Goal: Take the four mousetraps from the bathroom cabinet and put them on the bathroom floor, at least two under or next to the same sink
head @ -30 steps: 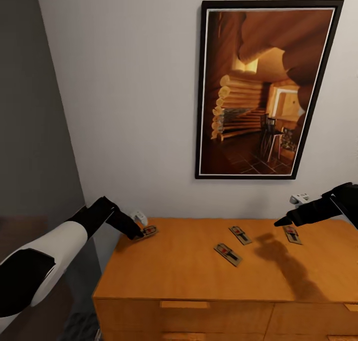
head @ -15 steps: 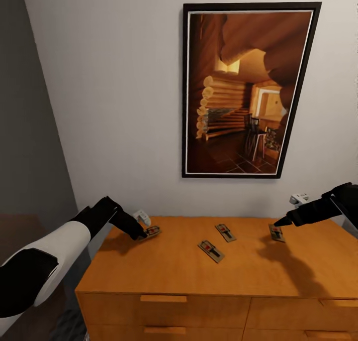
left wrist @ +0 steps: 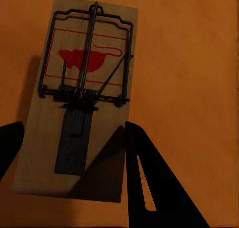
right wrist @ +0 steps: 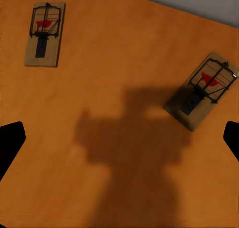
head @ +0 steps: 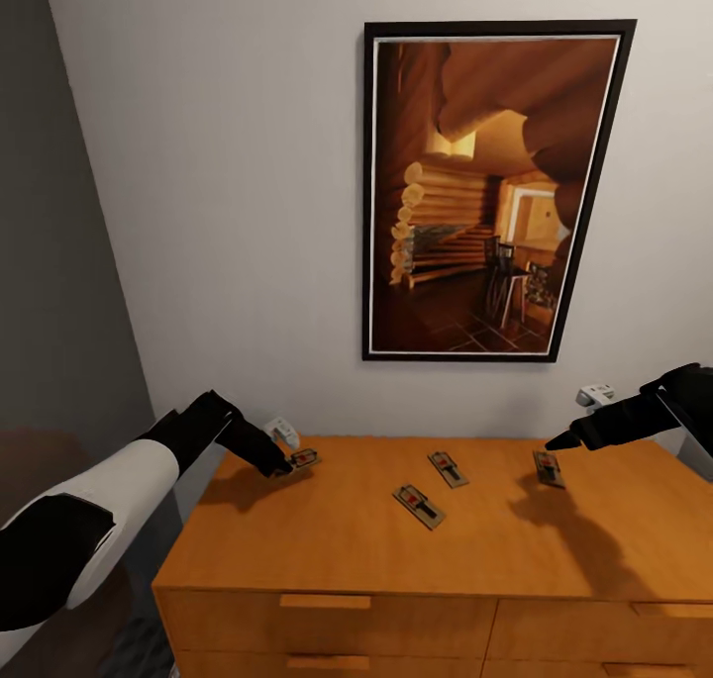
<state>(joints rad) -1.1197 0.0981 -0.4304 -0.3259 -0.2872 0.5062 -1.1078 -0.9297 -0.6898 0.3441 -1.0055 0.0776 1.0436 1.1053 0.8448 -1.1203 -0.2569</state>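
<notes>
My left gripper has closed in on a mousetrap lying flat on the cabinet. It looks light, stiff and thin, so I'd pinch its long wooden edges, clear of the spring. My right gripper hangs open above two more.

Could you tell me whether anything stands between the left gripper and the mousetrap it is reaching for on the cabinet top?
Nothing visible does. The left gripper has closed in on the leftmost mousetrap, one finger on each side of the board, on the bare cabinet top. The other mousetraps lie well apart.
</notes>
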